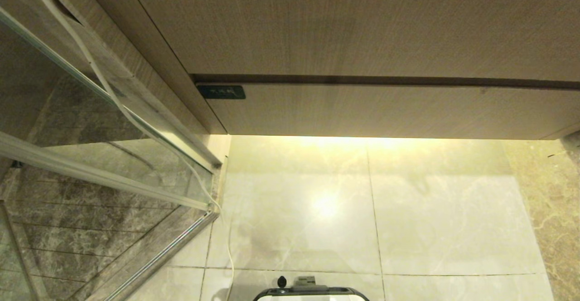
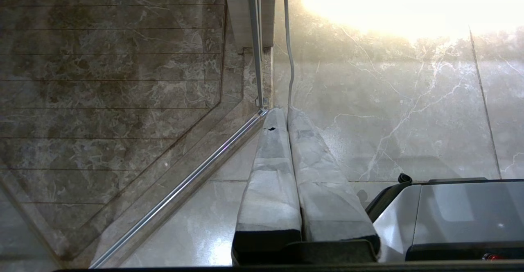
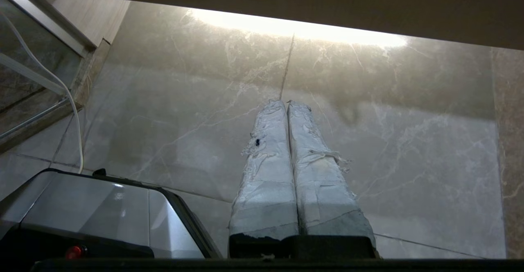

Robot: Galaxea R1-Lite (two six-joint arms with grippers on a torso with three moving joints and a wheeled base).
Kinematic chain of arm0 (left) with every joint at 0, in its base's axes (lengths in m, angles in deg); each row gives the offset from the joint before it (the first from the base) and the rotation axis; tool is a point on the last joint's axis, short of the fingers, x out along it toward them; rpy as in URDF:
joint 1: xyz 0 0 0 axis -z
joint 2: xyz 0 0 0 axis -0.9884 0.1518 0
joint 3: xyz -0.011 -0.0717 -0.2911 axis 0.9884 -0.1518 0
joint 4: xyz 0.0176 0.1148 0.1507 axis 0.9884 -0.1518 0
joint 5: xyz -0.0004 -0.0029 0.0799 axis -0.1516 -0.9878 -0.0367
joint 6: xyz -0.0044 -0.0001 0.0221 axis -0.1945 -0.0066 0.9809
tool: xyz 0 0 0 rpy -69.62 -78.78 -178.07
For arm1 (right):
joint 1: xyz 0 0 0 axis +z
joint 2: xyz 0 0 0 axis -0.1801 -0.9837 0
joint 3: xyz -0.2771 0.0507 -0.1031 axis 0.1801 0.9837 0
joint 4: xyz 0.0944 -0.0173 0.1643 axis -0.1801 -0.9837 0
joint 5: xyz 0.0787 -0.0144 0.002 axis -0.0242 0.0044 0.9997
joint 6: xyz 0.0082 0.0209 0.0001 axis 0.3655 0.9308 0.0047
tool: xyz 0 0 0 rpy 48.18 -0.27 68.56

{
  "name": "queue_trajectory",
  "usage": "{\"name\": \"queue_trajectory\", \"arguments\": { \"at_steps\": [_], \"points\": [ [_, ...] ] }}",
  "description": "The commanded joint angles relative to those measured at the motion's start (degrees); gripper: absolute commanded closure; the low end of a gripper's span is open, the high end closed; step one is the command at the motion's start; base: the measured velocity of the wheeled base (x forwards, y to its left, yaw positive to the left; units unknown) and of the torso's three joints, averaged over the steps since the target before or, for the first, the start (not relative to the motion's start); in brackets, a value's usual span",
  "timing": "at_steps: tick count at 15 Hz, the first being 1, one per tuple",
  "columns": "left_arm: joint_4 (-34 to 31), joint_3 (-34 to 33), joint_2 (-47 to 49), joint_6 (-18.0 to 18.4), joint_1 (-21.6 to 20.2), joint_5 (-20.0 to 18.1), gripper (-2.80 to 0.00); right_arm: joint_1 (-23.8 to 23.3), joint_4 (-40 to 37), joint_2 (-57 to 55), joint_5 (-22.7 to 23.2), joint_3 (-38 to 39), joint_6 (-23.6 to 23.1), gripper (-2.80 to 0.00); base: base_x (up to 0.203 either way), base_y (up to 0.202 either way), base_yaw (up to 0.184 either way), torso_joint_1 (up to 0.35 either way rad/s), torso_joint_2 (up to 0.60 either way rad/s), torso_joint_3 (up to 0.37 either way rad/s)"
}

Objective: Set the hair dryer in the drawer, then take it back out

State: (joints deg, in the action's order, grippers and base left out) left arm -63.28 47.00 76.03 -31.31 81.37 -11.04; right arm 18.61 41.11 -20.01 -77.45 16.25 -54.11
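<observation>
Start, nothing in hand. Left gripper [image 2: 286, 110] and right gripper [image 3: 286, 103] pressed together, empty, over floor. Drawer [image 1: 389, 110] shut, above and ahead of fingertips. Dryer unseen; only cord [image 1: 113, 97]. Next: open drawer.

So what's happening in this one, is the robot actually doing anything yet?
Not really. The robot faces a wood-grain vanity whose drawer is closed. Both arms hang low over the tiled floor: the left gripper and the right gripper are each shut and hold nothing. No hair dryer shows in any view; only a pale cord runs down along the glass shower door to the floor. Nothing is being handled.
</observation>
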Motion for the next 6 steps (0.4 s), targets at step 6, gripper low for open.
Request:
{"name": "queue_trajectory", "arguments": {
  "at_steps": [6],
  "points": [
    [0.01, -0.09, -0.02, -0.01, -0.01, 0.01, 0.0, 0.02, 0.07, 2.19, 0.01, 2.29, -0.03, 0.0, 0.0, 0.0, 0.0, 0.0, 0.0, 0.0]
  ]
}}
